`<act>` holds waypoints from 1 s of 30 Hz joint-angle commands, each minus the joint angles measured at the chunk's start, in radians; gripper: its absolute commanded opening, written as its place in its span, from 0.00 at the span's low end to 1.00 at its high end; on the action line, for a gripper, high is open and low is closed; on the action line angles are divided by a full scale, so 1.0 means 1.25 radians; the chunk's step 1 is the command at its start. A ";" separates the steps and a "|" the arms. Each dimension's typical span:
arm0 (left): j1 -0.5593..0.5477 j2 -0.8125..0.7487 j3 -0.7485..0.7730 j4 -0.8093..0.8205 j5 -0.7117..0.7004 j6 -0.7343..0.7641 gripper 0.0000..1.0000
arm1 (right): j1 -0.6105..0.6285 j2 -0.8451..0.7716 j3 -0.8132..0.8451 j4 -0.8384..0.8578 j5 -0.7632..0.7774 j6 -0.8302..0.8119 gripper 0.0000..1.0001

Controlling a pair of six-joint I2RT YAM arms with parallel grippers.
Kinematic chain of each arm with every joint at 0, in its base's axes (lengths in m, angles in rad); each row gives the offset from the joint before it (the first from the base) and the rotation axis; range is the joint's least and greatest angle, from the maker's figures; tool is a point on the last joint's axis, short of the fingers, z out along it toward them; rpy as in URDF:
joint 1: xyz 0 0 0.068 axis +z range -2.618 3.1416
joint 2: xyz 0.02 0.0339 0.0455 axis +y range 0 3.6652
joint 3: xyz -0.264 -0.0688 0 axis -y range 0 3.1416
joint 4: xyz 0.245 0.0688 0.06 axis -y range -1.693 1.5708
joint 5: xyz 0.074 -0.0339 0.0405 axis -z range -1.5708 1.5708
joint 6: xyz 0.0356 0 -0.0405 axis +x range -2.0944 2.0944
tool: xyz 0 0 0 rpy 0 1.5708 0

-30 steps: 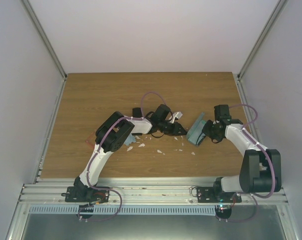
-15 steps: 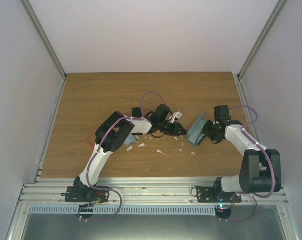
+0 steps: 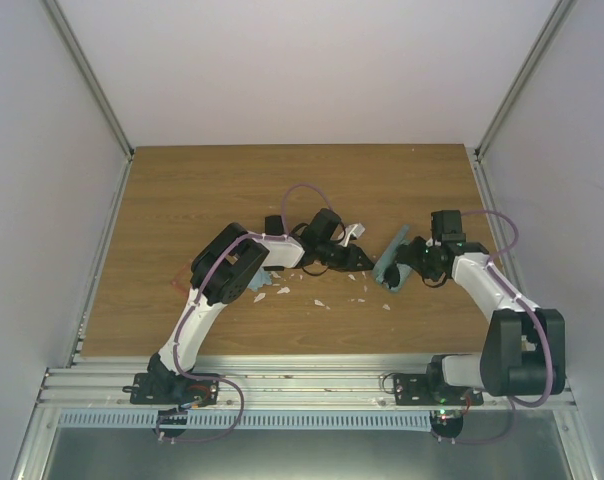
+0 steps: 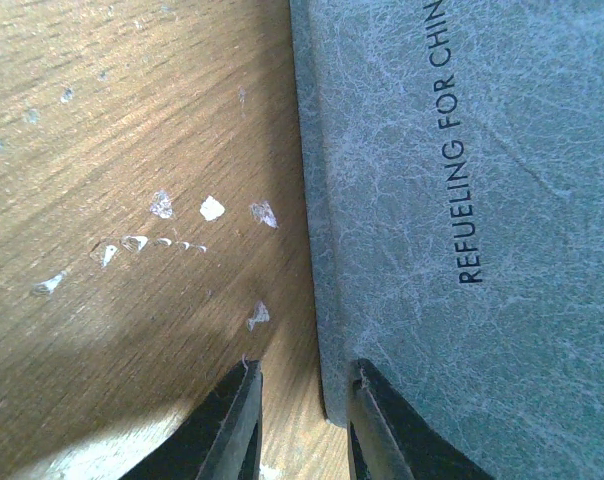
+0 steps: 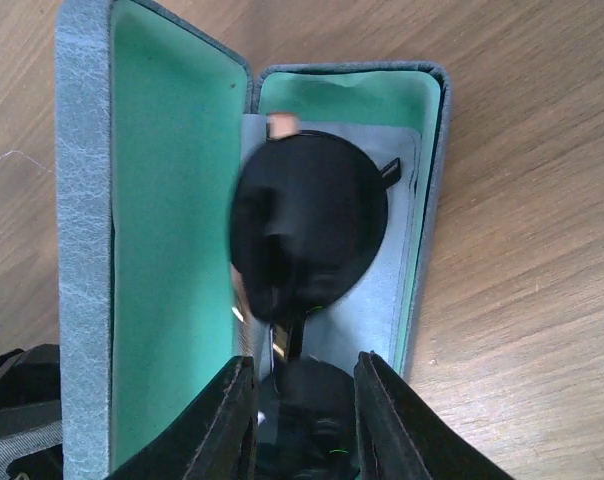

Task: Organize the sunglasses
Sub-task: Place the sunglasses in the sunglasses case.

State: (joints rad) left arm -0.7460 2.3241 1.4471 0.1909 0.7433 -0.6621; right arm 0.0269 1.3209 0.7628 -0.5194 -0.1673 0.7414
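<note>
Lettering "REFUELING FOR CHIN" runs down the case (image 4: 462,200); left gripper (image 4: 304,378) sits barely parted at its edge, right gripper (image 5: 304,365) is part open over the sunglasses (image 5: 307,220) inside it.

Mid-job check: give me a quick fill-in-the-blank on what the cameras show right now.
The jaws of the right gripper are part open over the ____.
The glasses case is open, and its lining is ____.
Print on the case's outside begins with the word ____.
Missing words: sunglasses; green; REFUELING.
</note>
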 commanded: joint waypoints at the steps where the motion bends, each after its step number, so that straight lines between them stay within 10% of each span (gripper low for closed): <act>1: -0.002 0.017 -0.029 -0.104 -0.064 0.008 0.27 | -0.006 -0.009 -0.008 0.014 -0.013 0.002 0.28; 14: -0.002 -0.031 -0.036 -0.102 -0.092 0.025 0.26 | -0.006 -0.100 -0.089 0.065 -0.020 -0.092 0.30; 30: -0.003 -0.042 -0.033 -0.124 -0.108 0.027 0.26 | 0.102 -0.144 -0.215 0.137 -0.244 -0.125 0.07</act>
State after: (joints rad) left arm -0.7471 2.2776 1.4273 0.1173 0.6689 -0.6430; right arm 0.1249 1.1149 0.4995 -0.4206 -0.4267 0.5777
